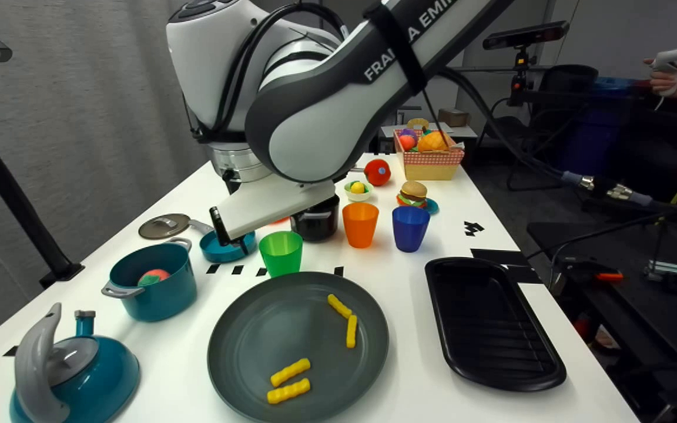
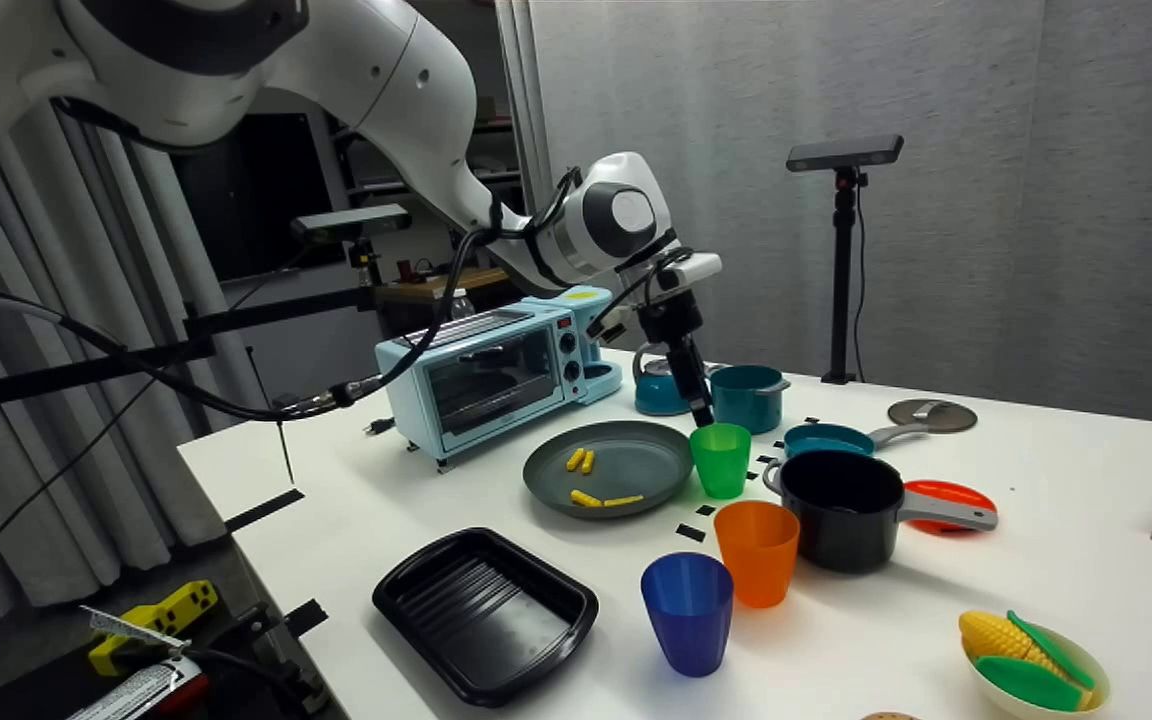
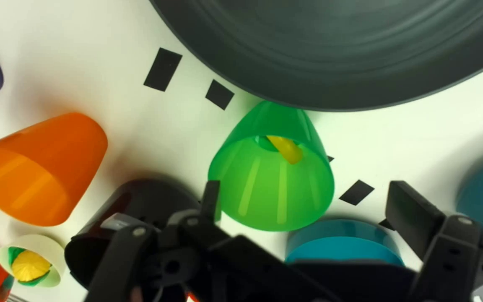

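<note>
In both exterior views the white table (image 1: pixel 408 364) was brightly and fairly evenly lit, while the floor (image 1: pixel 494 191) beyond was left dim. Soft-edged shadows were cast beside the orange cup (image 3: pixel 67 155) in the wrist view, and pale streaks of glare were caught inside the green cup (image 3: pixel 266 188). A glossy sheen was given back by the black tray (image 2: pixel 484 605) in an exterior view. The nearest parts of the gripper (image 3: pixel 308 201) were rendered dark and slightly blurred, and the orange cup was stretched toward the wrist view's edge.
</note>
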Controlling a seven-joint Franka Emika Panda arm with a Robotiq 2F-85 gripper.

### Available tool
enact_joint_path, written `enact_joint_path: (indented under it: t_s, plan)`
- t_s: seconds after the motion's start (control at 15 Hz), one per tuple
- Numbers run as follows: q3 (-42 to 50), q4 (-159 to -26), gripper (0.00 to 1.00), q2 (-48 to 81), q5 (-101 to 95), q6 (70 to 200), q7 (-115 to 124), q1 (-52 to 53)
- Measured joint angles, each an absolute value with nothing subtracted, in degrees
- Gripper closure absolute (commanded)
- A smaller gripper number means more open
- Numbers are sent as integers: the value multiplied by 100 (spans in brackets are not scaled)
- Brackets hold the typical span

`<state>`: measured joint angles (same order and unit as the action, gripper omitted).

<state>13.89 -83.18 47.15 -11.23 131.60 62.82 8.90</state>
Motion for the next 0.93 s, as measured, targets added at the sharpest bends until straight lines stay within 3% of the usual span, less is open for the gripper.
enact_joint_path:
  t_s: [0.93]
  plan:
    - [740, -8790, 0, 4557, -1281, 14025, 5086, 1284]
